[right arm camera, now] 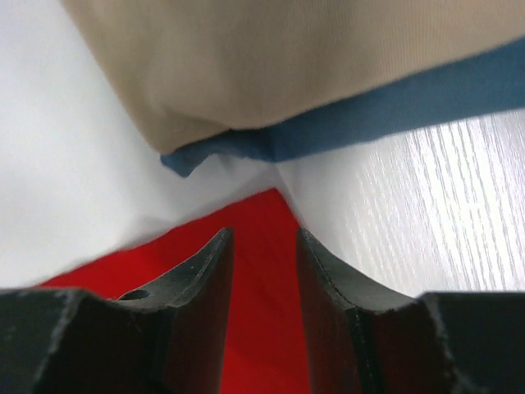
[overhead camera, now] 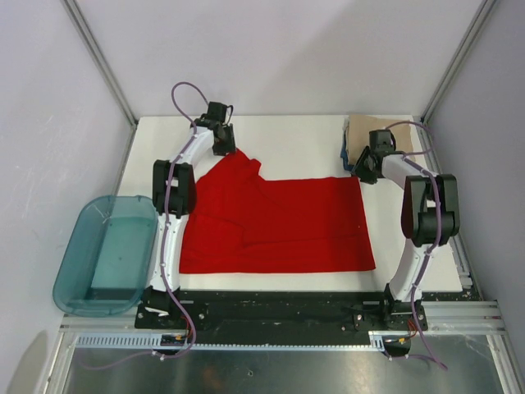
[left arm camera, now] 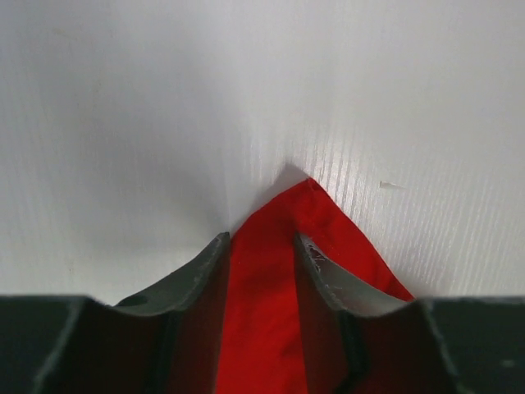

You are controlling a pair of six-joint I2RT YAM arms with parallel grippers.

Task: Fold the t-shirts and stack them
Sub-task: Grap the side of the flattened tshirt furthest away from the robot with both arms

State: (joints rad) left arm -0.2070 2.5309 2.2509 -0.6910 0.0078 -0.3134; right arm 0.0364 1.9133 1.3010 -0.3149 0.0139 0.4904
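Left end effector (overhead camera: 225, 149) sits at the far-left corner of the red shirt (overhead camera: 279, 222), its fingers narrow with a point of red cloth lying between them. The tip of that cloth pokes out just past the fingertips in the left wrist view. Right end effector (overhead camera: 361, 171) is at the shirt's far-right corner, equally narrow, with the red corner lying between its fingers. I judge neither to be gripping yet.

The red shirt lies spread on the white tabletop (overhead camera: 303, 139) with its long axis running left to right. Its far edge therefore spans from one end effector to the other, and the rest of the cloth lies nearward of both. On the left the cloth is drawn out into a peak, so that corner sits farther away than the right one. The far edge is thus skewed, not square.

Just beyond the shirt's far-right corner lie the folded tan shirt (right arm camera: 287, 57) and, beneath it, the blue shirt (right arm camera: 394, 111), close to the red corner.

The coming fold likely depends on carrying the far edge toward the near hem. Each arm is already nearest its own corner.
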